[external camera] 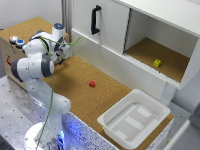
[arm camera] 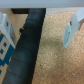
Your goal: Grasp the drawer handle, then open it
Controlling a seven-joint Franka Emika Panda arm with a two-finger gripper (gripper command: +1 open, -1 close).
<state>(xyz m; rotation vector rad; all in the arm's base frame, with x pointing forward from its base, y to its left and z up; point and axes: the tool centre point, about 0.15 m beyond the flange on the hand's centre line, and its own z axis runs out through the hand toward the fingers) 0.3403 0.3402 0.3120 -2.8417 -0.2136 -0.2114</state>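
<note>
A cork-topped table (external camera: pixel 75 80) is backed by a white cabinet (external camera: pixel 150 35). Its black handle (external camera: pixel 95 20) is mounted upright on the closed panel, well apart from the gripper (external camera: pixel 65 51). In the wrist view, the fingers (arm camera: pixel 70 30) are seen spread apart, holding nothing.

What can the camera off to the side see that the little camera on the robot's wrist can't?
Only the exterior view shows the cabinet handle, red cube, yellow cube and white bin. Only the wrist view shows the end effector fingers up close, spread apart, and a black cable. Both show the cork surface.
</note>
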